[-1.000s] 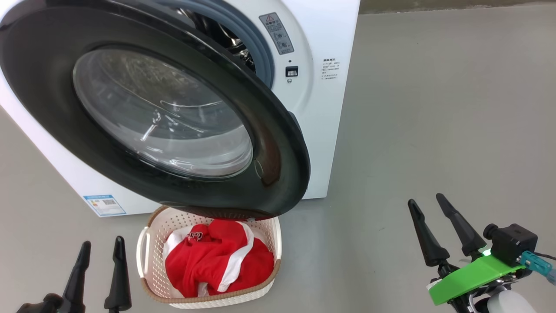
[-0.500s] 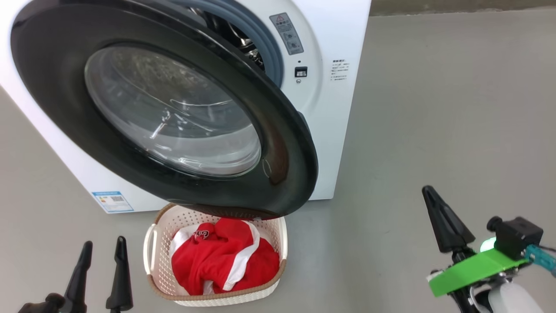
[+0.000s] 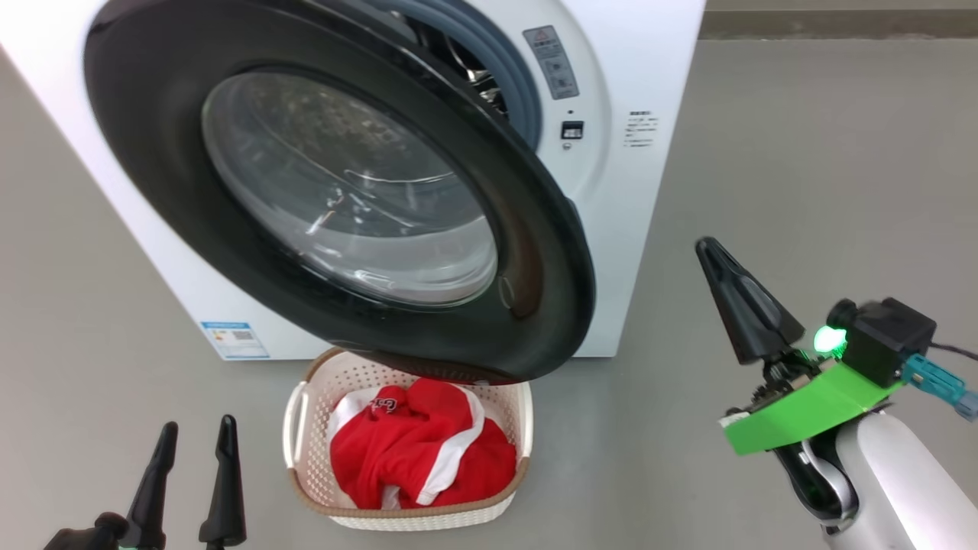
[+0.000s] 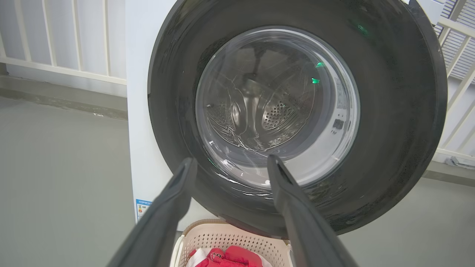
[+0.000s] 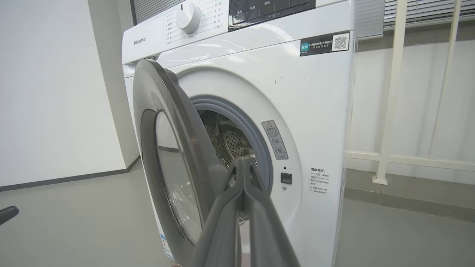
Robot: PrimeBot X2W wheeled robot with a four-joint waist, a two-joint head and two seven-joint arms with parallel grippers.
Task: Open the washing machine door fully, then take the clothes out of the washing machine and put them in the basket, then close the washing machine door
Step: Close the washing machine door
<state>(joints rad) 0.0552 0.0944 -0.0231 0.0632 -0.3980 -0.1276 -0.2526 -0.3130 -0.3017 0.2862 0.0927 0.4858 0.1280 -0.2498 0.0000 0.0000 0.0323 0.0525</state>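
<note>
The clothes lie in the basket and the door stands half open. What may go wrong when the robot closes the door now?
1. The basket stands just under the lower edge of the door. If that edge touches the rim, the swing may drag or tip it; their gap cannot be told.
2. The right gripper is shut and pointed. On the glossy curved door it may slip off while pushing.

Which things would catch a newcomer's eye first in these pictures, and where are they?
The washing machine door, a huge glossy black ring around clear glass, hangs partly open across the upper left of the head view. Below its lower edge, the bright red clothes lie in the basket. At the right, the right gripper, fingers pressed together, has a vivid green plate at its base.
</note>
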